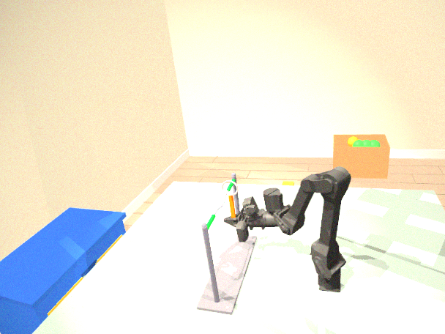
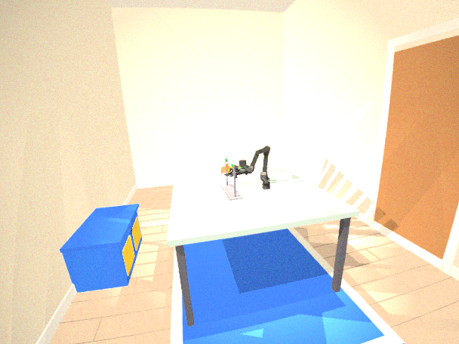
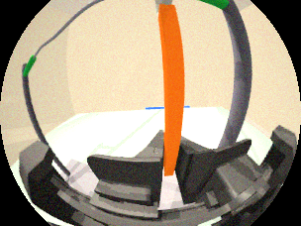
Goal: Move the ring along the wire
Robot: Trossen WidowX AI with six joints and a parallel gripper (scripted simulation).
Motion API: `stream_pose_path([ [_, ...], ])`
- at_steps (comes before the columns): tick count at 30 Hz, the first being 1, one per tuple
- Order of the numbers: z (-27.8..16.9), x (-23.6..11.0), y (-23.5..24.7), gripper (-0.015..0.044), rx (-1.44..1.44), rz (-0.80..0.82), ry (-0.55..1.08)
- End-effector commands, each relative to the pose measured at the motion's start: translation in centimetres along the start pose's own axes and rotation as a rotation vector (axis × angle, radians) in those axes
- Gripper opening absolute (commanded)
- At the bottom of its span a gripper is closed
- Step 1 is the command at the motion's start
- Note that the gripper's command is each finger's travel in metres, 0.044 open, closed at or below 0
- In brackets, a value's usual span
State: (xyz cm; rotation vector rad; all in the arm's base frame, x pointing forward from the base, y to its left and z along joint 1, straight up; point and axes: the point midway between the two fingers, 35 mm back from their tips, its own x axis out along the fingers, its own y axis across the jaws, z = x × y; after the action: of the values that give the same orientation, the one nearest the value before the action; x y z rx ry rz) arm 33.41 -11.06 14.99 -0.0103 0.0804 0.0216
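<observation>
The white ring (image 1: pixel 222 187) is around the green part (image 1: pixel 230 186) (image 3: pixel 214 1) of the wire beside the far post (image 1: pixel 236 205) (image 3: pixel 242 74). Its orange handle (image 1: pixel 232 206) (image 3: pixel 173 84) points down, nearly upright. My gripper (image 1: pixel 232 219) (image 3: pixel 164 133) is shut on the lower end of the handle, close to the far post. The thin grey wire (image 3: pixel 64 29) runs to the other green part (image 1: pixel 211 221) (image 3: pixel 30 65) at the near post (image 1: pixel 210 261) (image 3: pixel 31 109). The ring is out of the wrist view; whether it touches the green part I cannot tell.
Both posts stand on a flat pinkish base (image 1: pixel 227 282) on the white table (image 2: pixel 211 219). The arm (image 1: pixel 330 220) reaches in from the right. A blue cabinet (image 1: pixel 55 249) (image 2: pixel 98 260) stands beside the table, and an orange box (image 1: pixel 360 162) with balls stands behind it.
</observation>
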Motion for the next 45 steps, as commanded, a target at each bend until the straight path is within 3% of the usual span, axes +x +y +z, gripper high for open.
stream_pose_path([
  [1,0.2,0.1,0.0,-0.015,-0.005,0.002,-0.005],
  [45,0.3,0.1,3.2,-0.015,-0.059,0.007,-0.01],
])
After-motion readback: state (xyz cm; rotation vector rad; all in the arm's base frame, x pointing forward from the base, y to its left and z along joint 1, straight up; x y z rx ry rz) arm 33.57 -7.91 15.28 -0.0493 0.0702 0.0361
